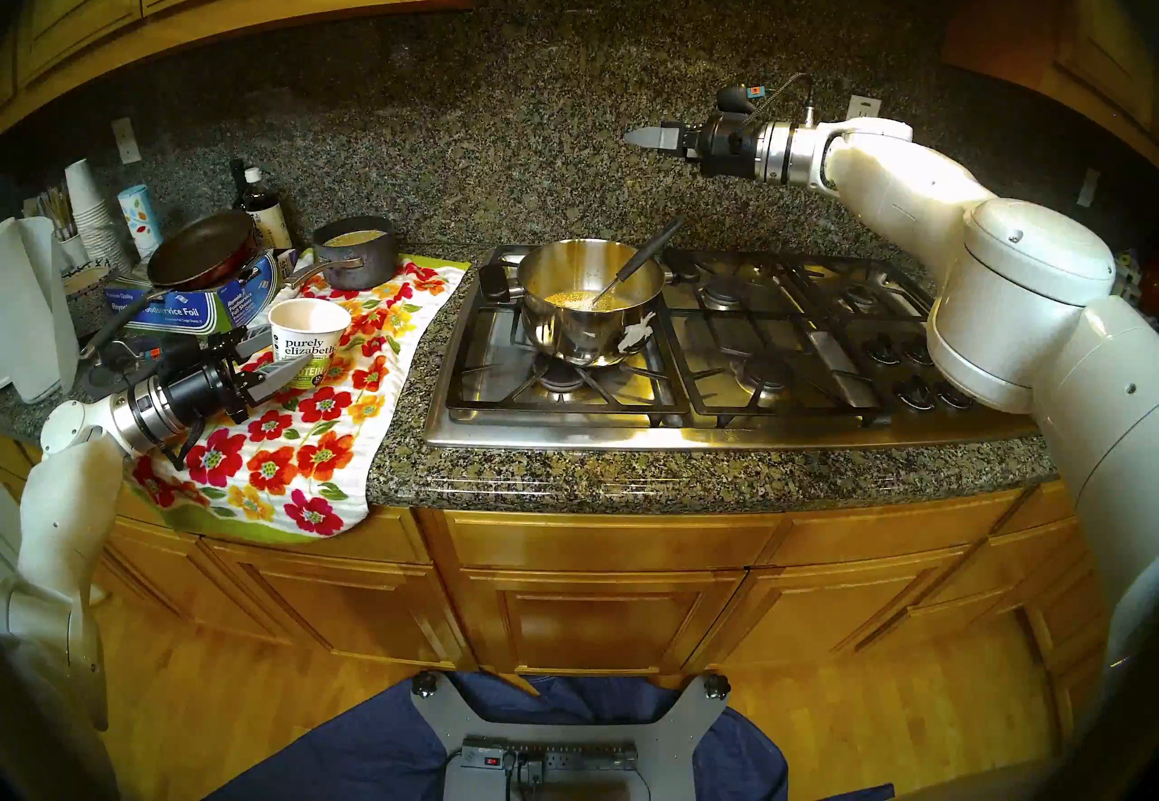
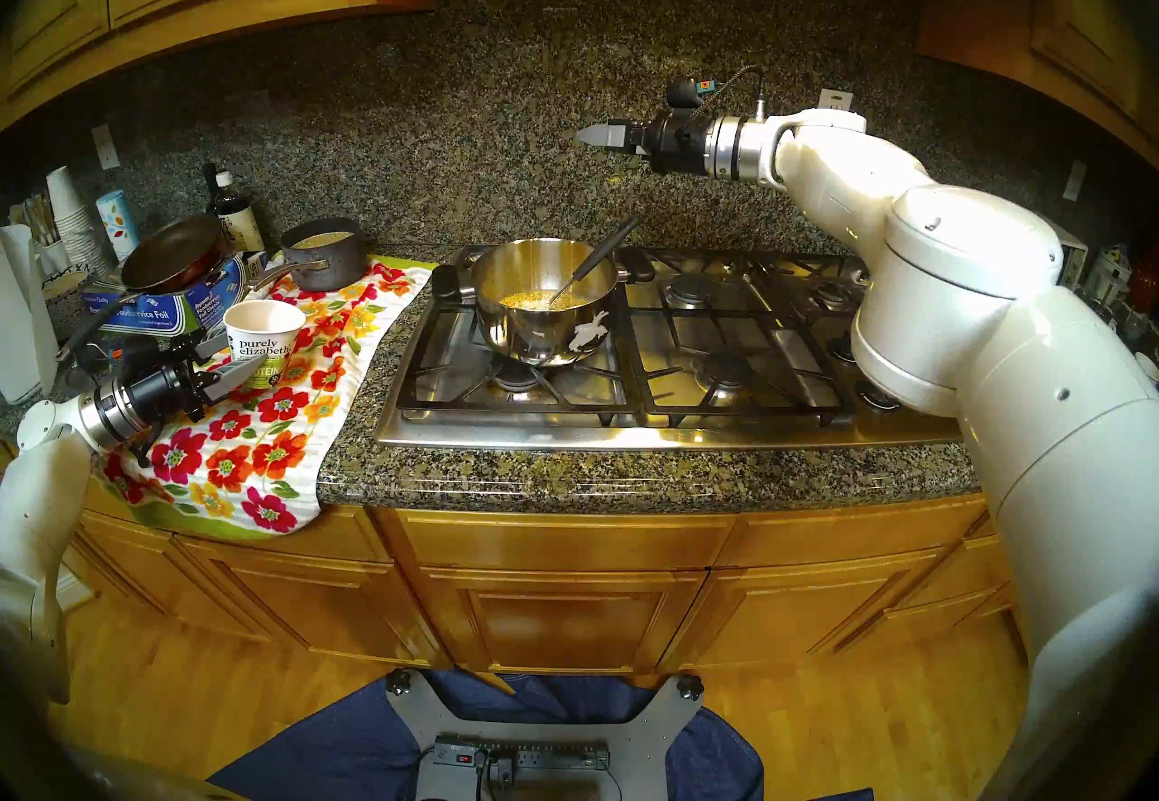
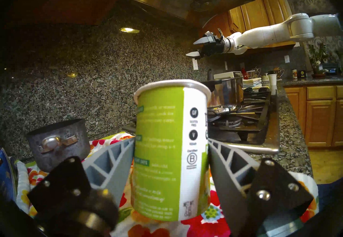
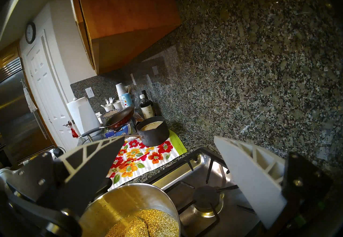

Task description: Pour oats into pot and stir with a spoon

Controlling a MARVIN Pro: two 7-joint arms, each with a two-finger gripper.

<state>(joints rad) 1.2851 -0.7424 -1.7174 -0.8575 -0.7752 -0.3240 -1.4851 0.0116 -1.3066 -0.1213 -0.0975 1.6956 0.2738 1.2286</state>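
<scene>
My left claw (image 3: 171,156) is clamped on the white-and-green paper cup (image 1: 307,342), upright on the floral cloth (image 1: 295,455) on the granite bench (image 1: 564,474). Right claw (image 1: 646,138) hangs spread, empty, above the shiny steel saucepan (image 1: 589,304). Tan oat flakes (image 1: 571,299) lie inside; the dark-handled metal spoon (image 1: 640,260) leans in them.

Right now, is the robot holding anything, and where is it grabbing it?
Yes. The left pincer squeezes the paper cup by its lower sides. The right pincer is open and holds nothing.
</scene>
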